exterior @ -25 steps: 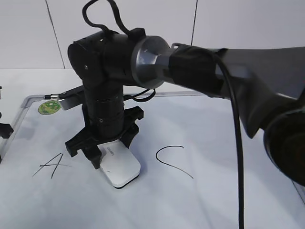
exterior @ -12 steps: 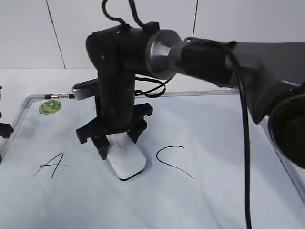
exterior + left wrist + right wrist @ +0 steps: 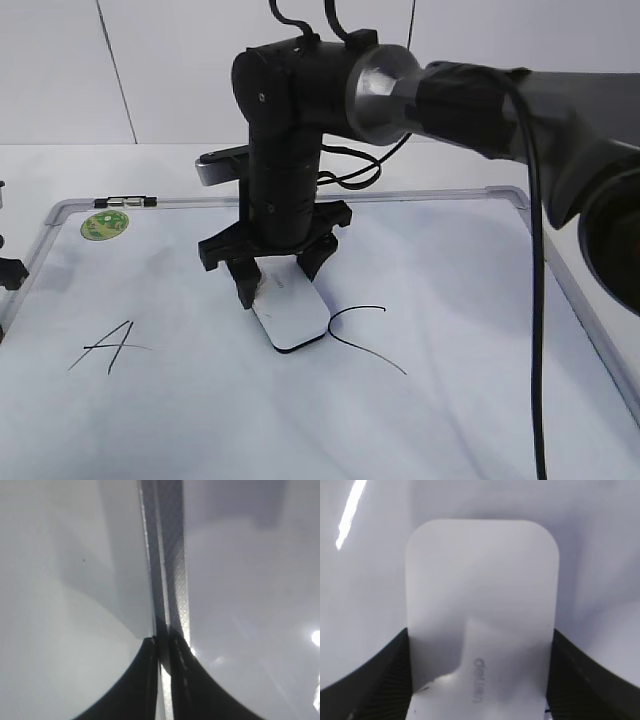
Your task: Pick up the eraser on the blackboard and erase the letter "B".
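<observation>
The white eraser (image 3: pixel 290 318) lies flat on the blackboard (image 3: pixel 460 290), just left of the curved "C" (image 3: pixel 362 336). My right gripper (image 3: pixel 280 284) points straight down and is shut on the eraser's sides. In the right wrist view the eraser (image 3: pixel 480 600) fills the space between the two black fingers (image 3: pixel 385 680), with its grey print showing. The slanted "A" (image 3: pixel 110 345) is at the left. No letter "B" shows between "A" and "C". My left gripper (image 3: pixel 162 647) is shut and empty over the board's metal frame (image 3: pixel 170 555).
A round green sticker (image 3: pixel 104 224) is in the board's far left corner, with a small clip (image 3: pixel 130 201) on the frame beside it. The right arm's thick body crosses the upper right of the exterior view. A white wall stands behind.
My right gripper has slid the eraser to the right across the board, from near the "A" side to right beside the "C". The left arm has not moved.
</observation>
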